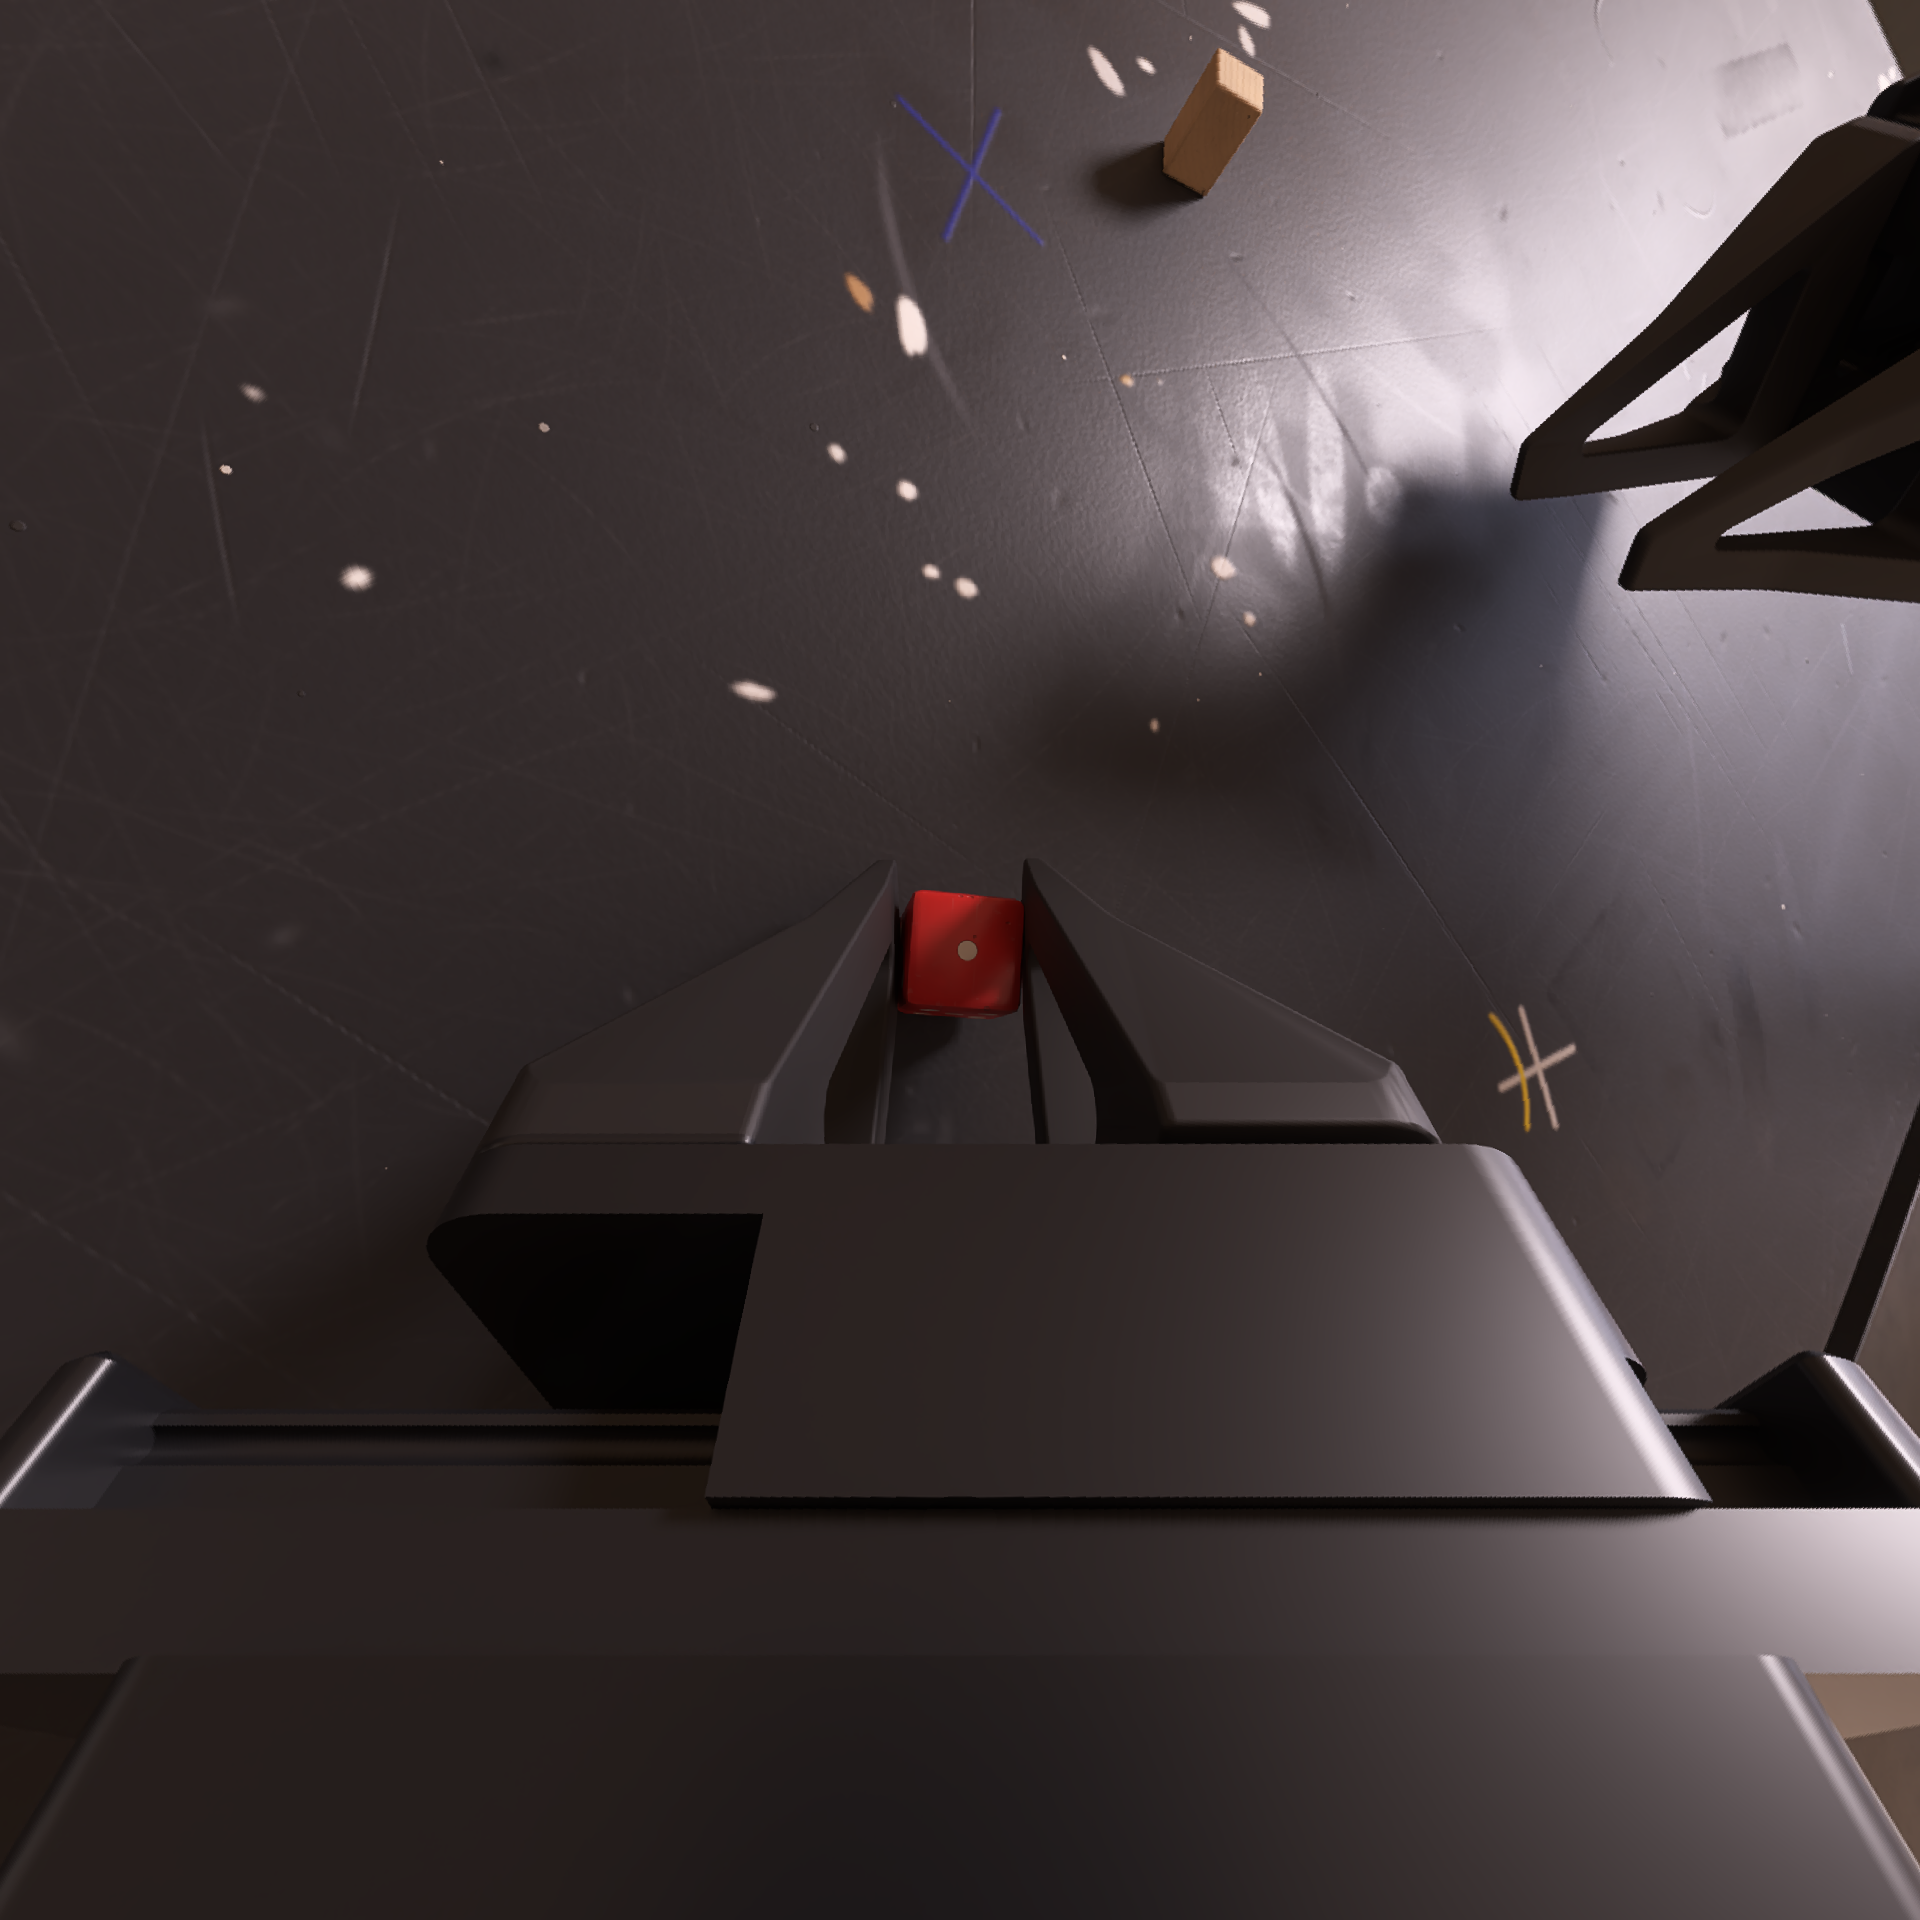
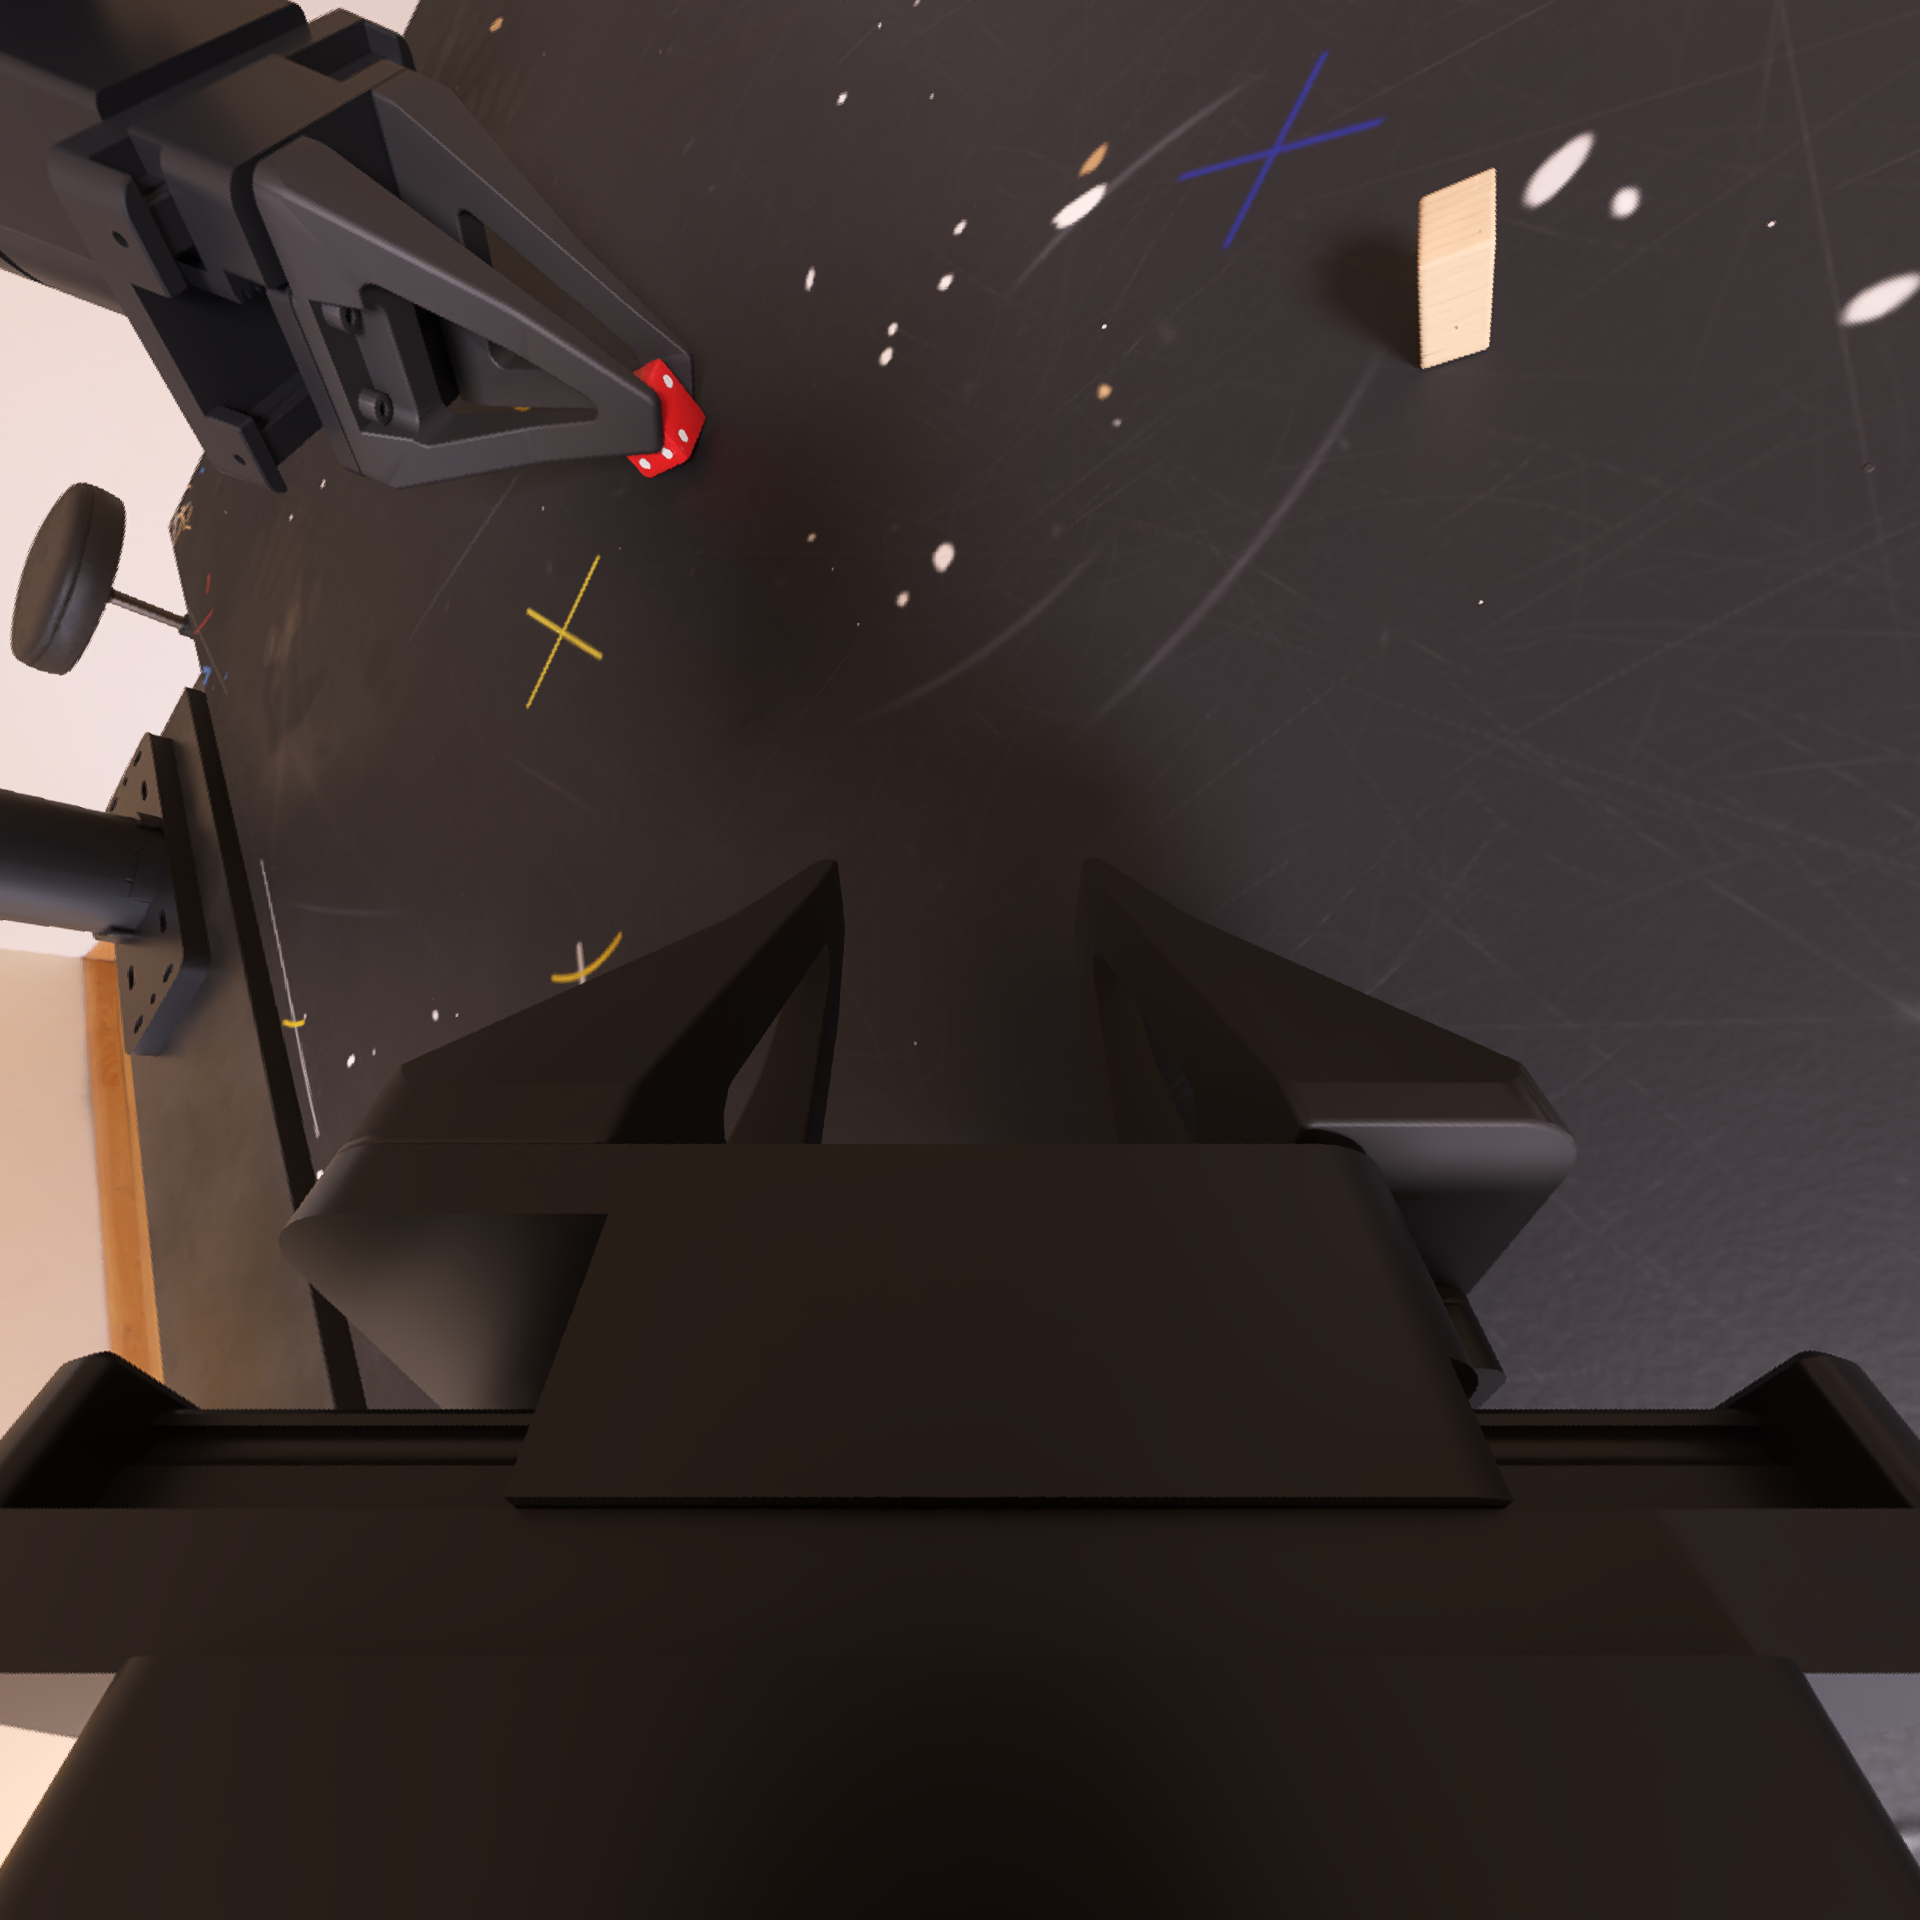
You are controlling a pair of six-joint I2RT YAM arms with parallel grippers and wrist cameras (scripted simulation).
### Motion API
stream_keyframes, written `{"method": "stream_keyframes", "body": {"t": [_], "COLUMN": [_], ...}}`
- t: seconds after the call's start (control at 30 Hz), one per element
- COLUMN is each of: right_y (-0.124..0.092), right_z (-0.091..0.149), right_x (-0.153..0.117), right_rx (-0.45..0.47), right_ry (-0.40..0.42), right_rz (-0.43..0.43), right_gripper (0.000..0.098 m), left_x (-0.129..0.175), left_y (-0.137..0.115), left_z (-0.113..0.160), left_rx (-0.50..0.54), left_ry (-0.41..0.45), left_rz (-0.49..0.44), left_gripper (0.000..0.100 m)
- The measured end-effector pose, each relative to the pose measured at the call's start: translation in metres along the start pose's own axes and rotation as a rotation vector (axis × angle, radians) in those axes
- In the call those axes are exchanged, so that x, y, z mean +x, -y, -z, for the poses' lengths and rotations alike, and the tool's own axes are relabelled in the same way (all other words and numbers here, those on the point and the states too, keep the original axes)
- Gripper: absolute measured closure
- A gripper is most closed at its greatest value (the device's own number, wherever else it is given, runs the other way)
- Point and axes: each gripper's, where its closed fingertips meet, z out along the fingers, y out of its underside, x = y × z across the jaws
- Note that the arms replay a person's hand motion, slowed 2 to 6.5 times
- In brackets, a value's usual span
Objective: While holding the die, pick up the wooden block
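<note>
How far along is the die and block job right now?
Done: the left gripper is shut on the red die, off the table. In hand: the right gripper is open and empty. Left: the wooden block stands untouched by the blue cross.

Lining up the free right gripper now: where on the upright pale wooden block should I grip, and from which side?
Probably come from above with the open right gripper and close across the two broad faces of the pale wooden block. It stands on end, alone on the dark table.

No readable writing shows; the red die [image 1: 961, 951] bears only white pips.
</note>
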Motion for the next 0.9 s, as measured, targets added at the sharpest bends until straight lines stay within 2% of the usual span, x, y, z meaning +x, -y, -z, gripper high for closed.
{"method": "stream_keyframes", "body": {"t": [0.53,0.7,0.9], "right_y": [0.003,0.015,0.036], "right_z": [0.002,0.007,0.012], "right_x": [0.002,0.002,0.013], "right_rx": [0.031,0.109,0.169], "right_ry": [-0.016,-0.031,-0.102], "right_rz": [-0.026,-0.009,0.039], "right_gripper": [0.0593,0.0587,0.0578], "left_x": [-0.003,-0.007,-0.006], "left_y": [0.001,0.004,0.006], "left_z": [0.001,0.003,0.004], "left_rx": [0.001,0.012,0.032], "left_ry": [0.020,0.048,0.036], "left_rz": [-0.018,-0.036,-0.028], "left_gripper": [0.081,0.081,0.081]}}
